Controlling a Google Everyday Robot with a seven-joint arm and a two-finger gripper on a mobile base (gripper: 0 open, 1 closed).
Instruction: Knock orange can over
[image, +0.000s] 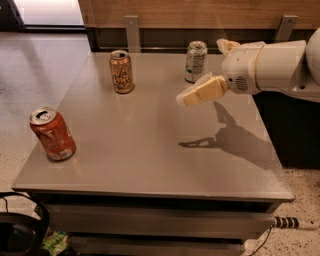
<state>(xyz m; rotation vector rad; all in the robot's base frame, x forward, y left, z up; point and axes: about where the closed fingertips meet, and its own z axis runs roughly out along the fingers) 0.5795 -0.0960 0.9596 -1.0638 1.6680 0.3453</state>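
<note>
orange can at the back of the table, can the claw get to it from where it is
Probably yes. The claw hangs above the table to the right of the orange can, with only bare tabletop between them. The white-and-green can stands behind the claw, off that line.
</note>
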